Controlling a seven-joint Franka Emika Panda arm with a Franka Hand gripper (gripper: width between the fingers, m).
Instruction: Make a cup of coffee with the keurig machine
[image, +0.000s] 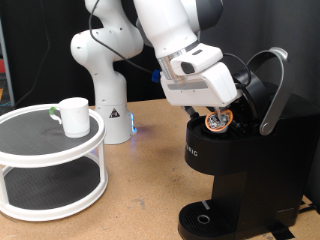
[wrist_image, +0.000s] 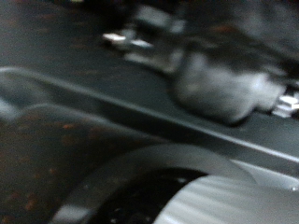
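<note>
My fingers (image: 216, 113) hang at the open top of the boxy matte black coffee machine (image: 235, 165), which stands on the exterior view's right side of the brown wooden desk (image: 140, 190). Its silver-grey trimmed hinged lid (image: 272, 85) is tipped up and back, toward the exterior view's right. Just below my fingers a small round pod with a brownish patterned top (image: 217, 122) sits at the mouth of the machine's chamber; it looks tilted, and I cannot tell whether it is seated or whether I am touching it. I cannot tell whether my fingers are apart or together, since my white hand housing hides most of them in the exterior view and the wrist view is badly blurred. That wrist view shows only dark curved surfaces with a pale grey rounded edge, and a dim metallic shape beyond.

The plain white ceramic mug with a handle (image: 72, 115) stands upright, well apart from me, on the top tier of a round white two-level stand with dark mesh shelves (image: 52, 175) at the exterior view's left. The machine's round drip base (image: 206, 217) is at the exterior view's bottom, directly under the brewing head. My white arm base (image: 108, 95) rises from the desk between the stand and the machine.
</note>
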